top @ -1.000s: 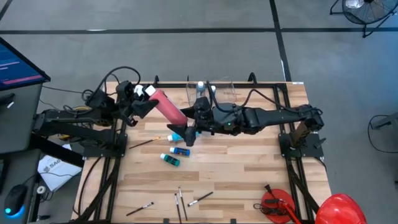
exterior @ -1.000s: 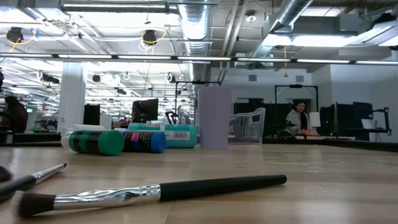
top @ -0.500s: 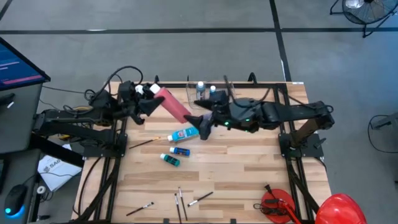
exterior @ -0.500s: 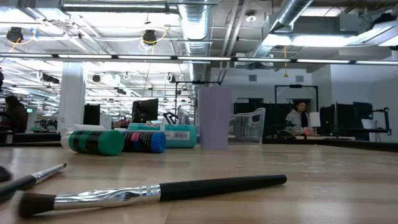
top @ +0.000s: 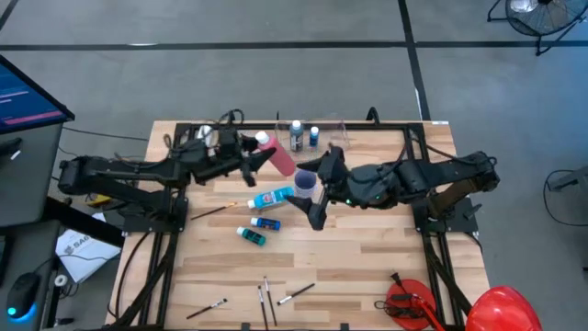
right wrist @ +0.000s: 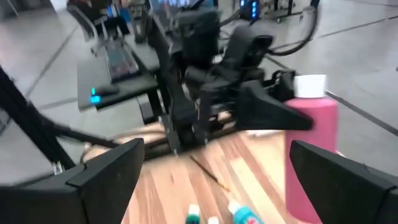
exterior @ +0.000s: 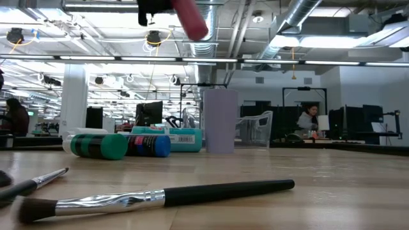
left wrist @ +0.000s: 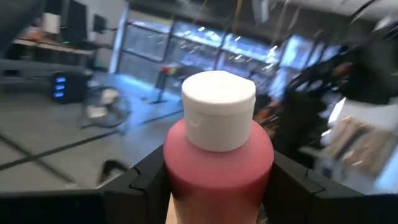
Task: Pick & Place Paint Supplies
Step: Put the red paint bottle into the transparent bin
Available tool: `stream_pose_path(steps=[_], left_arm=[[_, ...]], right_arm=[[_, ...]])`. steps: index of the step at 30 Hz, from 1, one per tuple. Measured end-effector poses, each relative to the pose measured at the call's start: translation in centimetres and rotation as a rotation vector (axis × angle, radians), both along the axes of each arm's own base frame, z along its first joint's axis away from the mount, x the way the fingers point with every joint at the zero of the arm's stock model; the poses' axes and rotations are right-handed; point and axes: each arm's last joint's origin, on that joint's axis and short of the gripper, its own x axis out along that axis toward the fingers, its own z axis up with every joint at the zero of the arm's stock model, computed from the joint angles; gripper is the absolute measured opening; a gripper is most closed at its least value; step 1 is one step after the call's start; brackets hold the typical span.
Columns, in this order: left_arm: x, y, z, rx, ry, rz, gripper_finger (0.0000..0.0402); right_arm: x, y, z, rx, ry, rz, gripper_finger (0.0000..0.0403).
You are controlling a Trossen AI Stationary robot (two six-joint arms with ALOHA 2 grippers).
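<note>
Just above the frame's centre in the high view, the left tool [top: 250, 158] is clamped on the red bottle [top: 277, 156], held above the bench [top: 367, 248]. The right tool [top: 317, 198] sits centre-frame with its fingers spread, seemingly empty.

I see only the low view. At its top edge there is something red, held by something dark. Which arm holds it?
Observer: The left gripper. It holds a red bottle in the air, over the back of the table.
Operator: Is the bottle closed?
Observer: Yes. The left wrist view shows its white cap on.
Operator: Where is the right gripper?
Observer: The right gripper is beside the bottle, open and empty.
</note>
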Motion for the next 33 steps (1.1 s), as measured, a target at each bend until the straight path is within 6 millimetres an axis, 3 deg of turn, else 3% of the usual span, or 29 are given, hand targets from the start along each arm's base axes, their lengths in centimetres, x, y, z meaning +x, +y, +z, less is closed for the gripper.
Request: stream_pose_path(steps=[6,12,17,21,26,33], left_arm=[[3.2,0.6,-1.0,0.082,0.124,0.129,0.0184],[6.8,2.1,-0.8,0.109,0.169,0.234,0.0184],[9.2,3.5,-2.4,0.073,0.223,0.339,0.0184],[10.1,4.7,-3.9,0.047,0.257,0.414,0.0184],[10.8,5.5,-5.6,0.025,0.298,0.456,0.0184],[12.0,5.7,-8.3,0.046,0.391,0.462,0.0184]], right_arm=[[-1.9,0.1,-1.8,0.018,0.011,0.080,0.0395],[-7.0,-1.3,-4.0,0.118,-0.170,0.268,0.0397],[-11.5,-2.6,-5.8,0.161,-0.256,0.279,0.0393],[-13.8,-3.0,-6.3,0.173,-0.289,0.301,0.0394],[-15.2,-3.5,-6.4,0.183,-0.306,0.303,0.0392],[-15.2,-3.9,-6.9,0.172,-0.257,0.280,0.0394]])
